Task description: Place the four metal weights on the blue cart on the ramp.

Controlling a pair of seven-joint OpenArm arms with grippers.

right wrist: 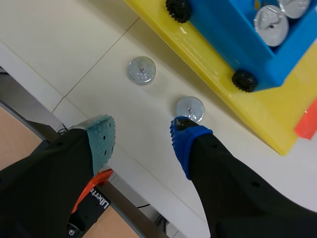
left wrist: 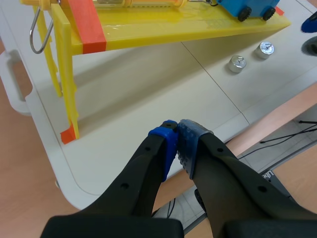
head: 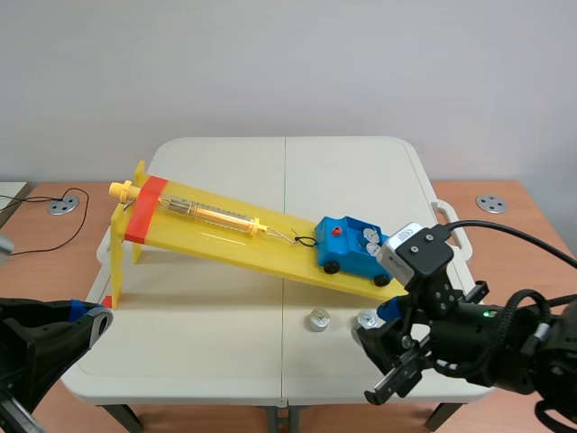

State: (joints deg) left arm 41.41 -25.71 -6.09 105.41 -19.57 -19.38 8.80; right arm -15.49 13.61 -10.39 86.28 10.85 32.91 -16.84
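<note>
A blue cart (head: 347, 246) sits near the low end of the yellow ramp (head: 225, 233), with two metal weights (head: 369, 237) in its bed. Two more weights lie on the table below the ramp, one (head: 316, 319) to the left and one (head: 366, 318) beside my right gripper (head: 377, 327). In the right wrist view that gripper (right wrist: 143, 139) is open; its blue fingertip (right wrist: 184, 135) is right at the nearer weight (right wrist: 190, 108), and the other weight (right wrist: 141, 70) lies ahead. The cart (right wrist: 242, 39) carries its weights (right wrist: 271, 22). My left gripper (left wrist: 177, 136) is shut on nothing, well above the table's front left edge.
The ramp stands on a thin yellow leg frame (left wrist: 62, 79) with orange tape (left wrist: 86, 25) across its high end. A spring scale (head: 212, 214) lies along the ramp, hooked to the cart. The white table's front edge (left wrist: 64, 163) lies under my left gripper.
</note>
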